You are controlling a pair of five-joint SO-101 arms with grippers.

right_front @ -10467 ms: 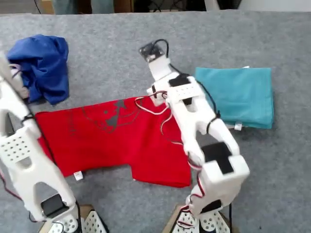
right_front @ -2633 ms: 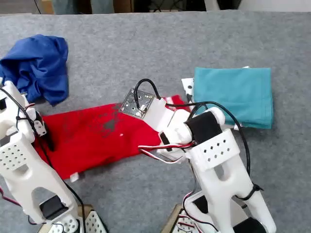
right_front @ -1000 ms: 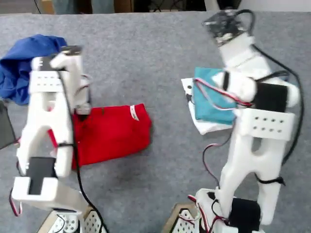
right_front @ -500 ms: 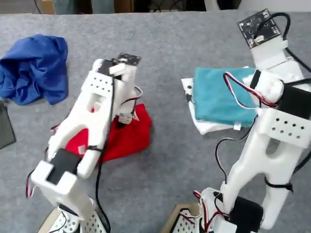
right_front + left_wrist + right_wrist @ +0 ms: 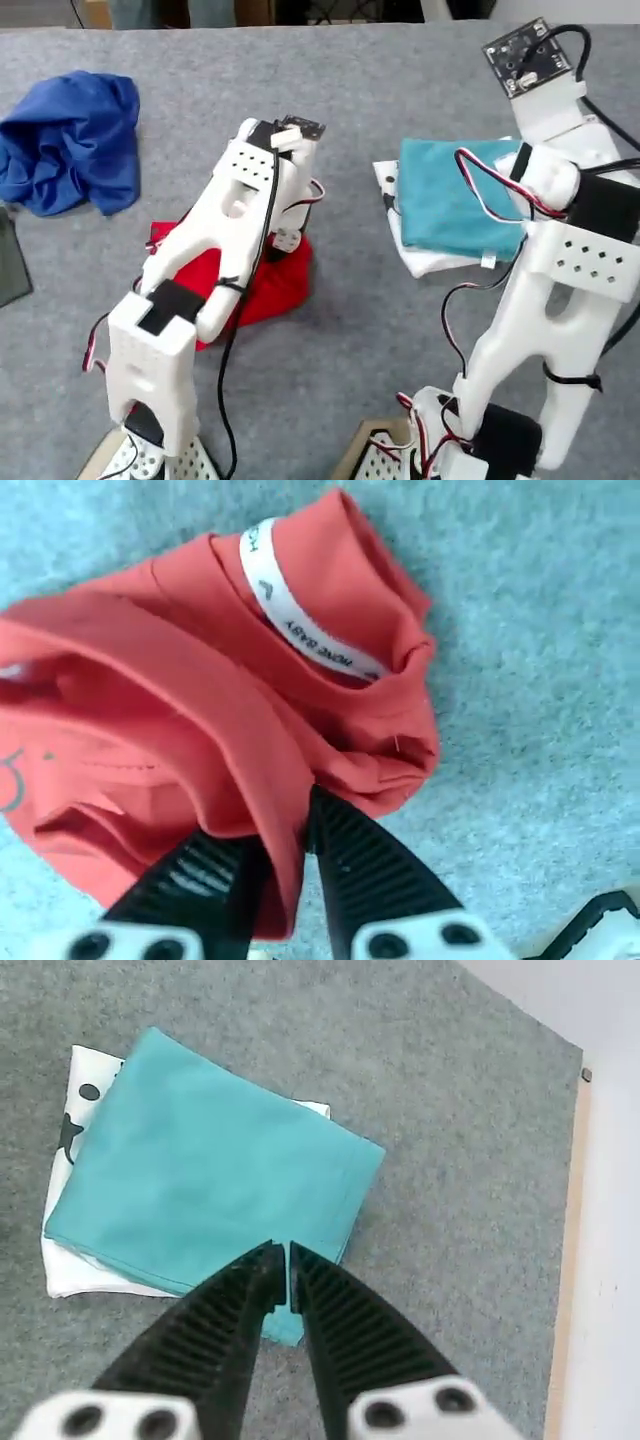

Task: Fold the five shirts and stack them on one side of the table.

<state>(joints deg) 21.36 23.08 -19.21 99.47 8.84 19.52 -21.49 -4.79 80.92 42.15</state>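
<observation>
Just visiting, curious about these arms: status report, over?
Left gripper shut on red shirt, bunched on table. Right gripper shut, empty, above teal shirt stacked on white shirt. Blue shirt crumpled, far from stack.

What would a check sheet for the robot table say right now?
Surface: grey felt table, no spills seen.
Job's things: red shirt bunched up; teal shirt folded on a white shirt; blue shirt crumpled, apart from the others.
Clutter: dark flat thing at the table's edge.
Grippers: left gripper shut on the red shirt; right gripper shut, empty, above the teal shirt.
Cables: wires along the arms.
Surroundings: pale wall beside the table.
</observation>
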